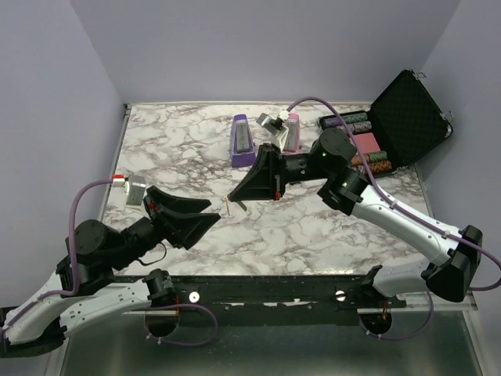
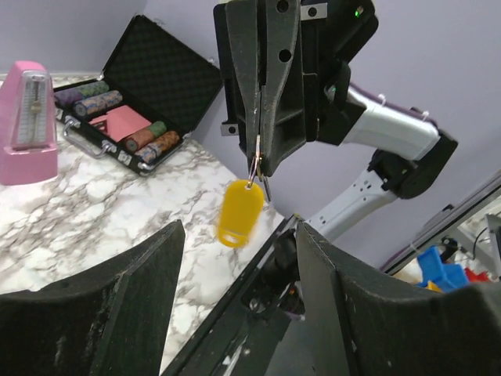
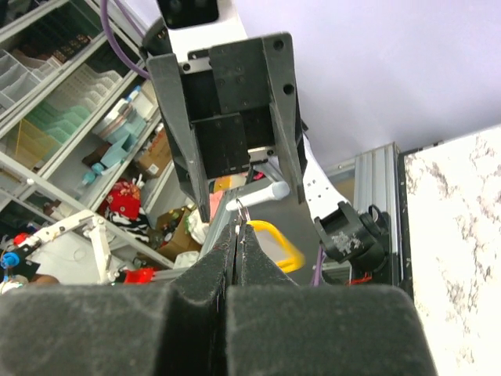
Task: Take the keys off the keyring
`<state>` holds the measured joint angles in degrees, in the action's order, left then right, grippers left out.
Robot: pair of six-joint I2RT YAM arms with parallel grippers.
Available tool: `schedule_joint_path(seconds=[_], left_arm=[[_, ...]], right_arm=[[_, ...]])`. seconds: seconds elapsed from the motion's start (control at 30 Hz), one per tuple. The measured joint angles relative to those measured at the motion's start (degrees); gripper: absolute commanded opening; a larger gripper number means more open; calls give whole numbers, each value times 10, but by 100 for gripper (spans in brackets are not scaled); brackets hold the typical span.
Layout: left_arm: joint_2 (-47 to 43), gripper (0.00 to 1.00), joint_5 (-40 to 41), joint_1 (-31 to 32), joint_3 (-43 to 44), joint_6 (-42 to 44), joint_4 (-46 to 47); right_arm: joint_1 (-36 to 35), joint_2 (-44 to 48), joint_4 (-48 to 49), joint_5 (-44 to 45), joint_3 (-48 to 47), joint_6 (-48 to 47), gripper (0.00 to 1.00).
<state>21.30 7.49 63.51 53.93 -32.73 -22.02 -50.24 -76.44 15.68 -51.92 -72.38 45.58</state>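
My right gripper [image 1: 233, 196] is shut on the thin metal keyring [image 2: 257, 159] and holds it above the marble table [image 1: 313, 227]. A bright yellow tag [image 2: 238, 213] and a small metal key [image 2: 267, 188] hang from the ring. In the right wrist view the ring [image 3: 242, 208] sticks out past the shut fingertips, with the yellow tag [image 3: 283, 244] behind them. My left gripper [image 1: 205, 217] is open and empty. It faces the hanging keys from a short way off, and its fingers [image 2: 133, 305] stand wide apart below the tag.
A purple metronome [image 1: 242, 141] and a pink metronome [image 1: 291, 131] stand at the back of the table. An open black case [image 1: 407, 110] of poker chips [image 1: 374, 160] lies at the back right. A small silver camera [image 1: 135, 189] sits on my left wrist.
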Motion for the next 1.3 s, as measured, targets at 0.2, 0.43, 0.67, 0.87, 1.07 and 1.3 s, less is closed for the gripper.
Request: schedule_joint_path(seconds=[0.2, 0.43, 0.67, 0.87, 1.07, 1.3], left_arm=[[-8, 66, 1, 0, -38, -19, 84], [-8, 65, 0, 0, -39, -21, 136], [5, 64, 0, 0, -39, -20, 160], [35, 67, -6, 0, -38, -12, 169], [55, 65, -10, 0, -38, -7, 170], [56, 54, -11, 0, -35, 1, 177]], right_arm=[[0, 0, 81, 15, 14, 44, 1], [0, 0, 132, 17, 18, 73, 1], [0, 0, 147, 17, 22, 85, 1], [0, 0, 151, 17, 22, 89, 1], [0, 0, 151, 17, 23, 90, 1], [0, 0, 151, 17, 23, 90, 1]])
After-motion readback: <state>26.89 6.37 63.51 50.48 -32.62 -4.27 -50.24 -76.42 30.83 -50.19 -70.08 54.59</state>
